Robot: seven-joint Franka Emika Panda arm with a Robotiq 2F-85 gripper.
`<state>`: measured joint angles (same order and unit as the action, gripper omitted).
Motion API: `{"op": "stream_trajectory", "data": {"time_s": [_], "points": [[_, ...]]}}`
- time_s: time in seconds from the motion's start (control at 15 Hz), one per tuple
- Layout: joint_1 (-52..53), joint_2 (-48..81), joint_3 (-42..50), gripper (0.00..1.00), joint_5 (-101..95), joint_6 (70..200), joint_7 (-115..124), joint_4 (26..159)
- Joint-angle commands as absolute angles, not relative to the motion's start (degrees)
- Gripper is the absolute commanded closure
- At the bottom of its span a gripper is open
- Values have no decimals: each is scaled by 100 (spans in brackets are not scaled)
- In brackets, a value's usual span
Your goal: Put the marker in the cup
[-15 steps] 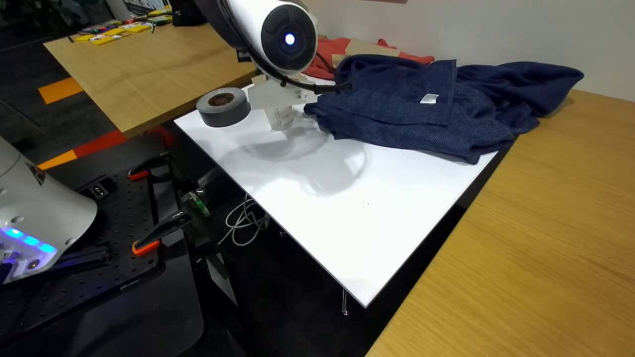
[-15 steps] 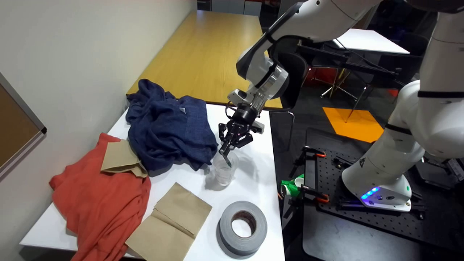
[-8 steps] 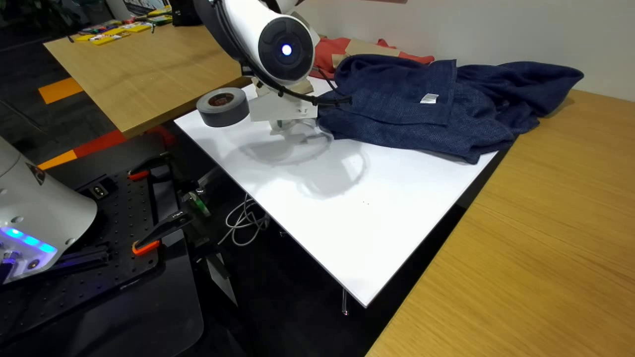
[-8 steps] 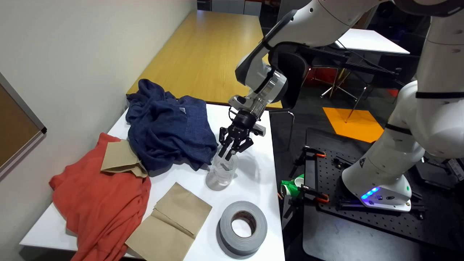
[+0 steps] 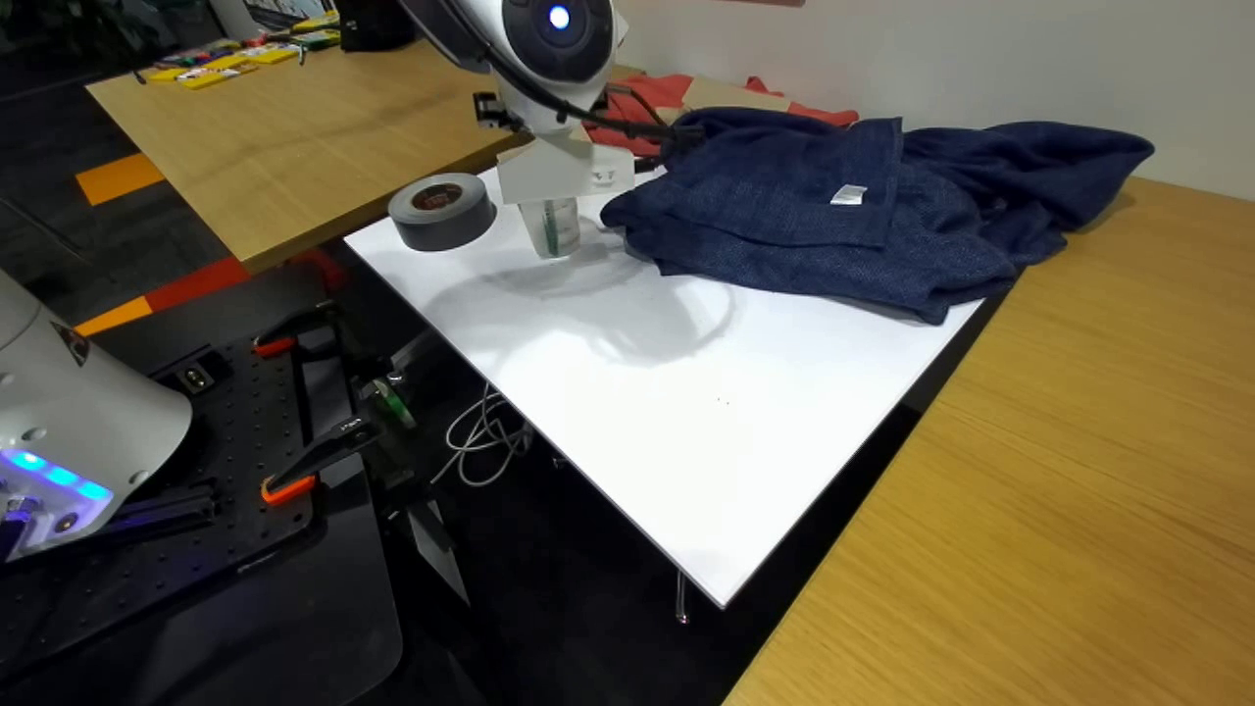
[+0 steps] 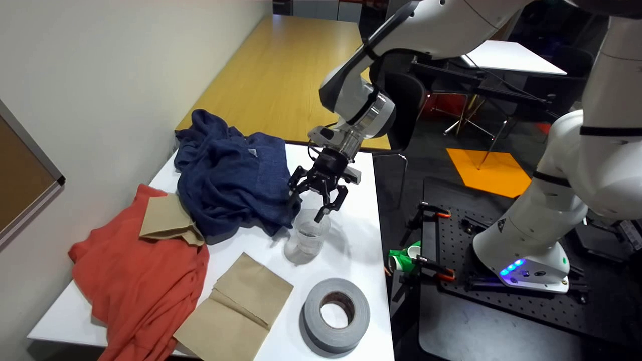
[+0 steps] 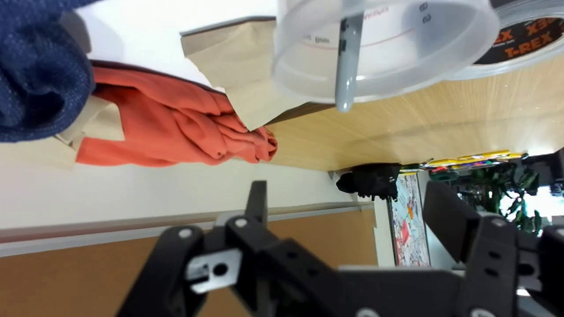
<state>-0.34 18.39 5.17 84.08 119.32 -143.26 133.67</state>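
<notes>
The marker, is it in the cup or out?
In: the wrist view shows the marker inside the cup; the gripper is open, apart from it.

Looks like an office: 2 wood-topped tables (image 5: 1079,441), a framed wallboard (image 6: 22,175), orange-patched dark floor (image 6: 486,170).

You have one marker (image 7: 348,61), one cup (image 7: 407,72), one arm (image 6: 451,30) and one gripper (image 7: 346,193) with two fingers (image 7: 257,200). You see one tape roll (image 6: 336,338), two cloths (image 6: 235,183), one blue and one red, and at least two papers (image 6: 253,288). In both exterior views you count two clamps (image 5: 328,453) and three blue lights (image 5: 61,477). You can make out two wood tables (image 5: 1079,441) and two white tables (image 5: 745,422). The yellow packs (image 5: 269,56) are too small for you to tally.
</notes>
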Motion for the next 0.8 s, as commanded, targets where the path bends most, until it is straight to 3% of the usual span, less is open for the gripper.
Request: {"op": "stream_trajectory", "data": {"time_s": [0.0,0.73], "points": [[95,1159,390,0,8249,12257,-14112,13559],[26,933,225,0,7984,12098,-14002,13401]]}}
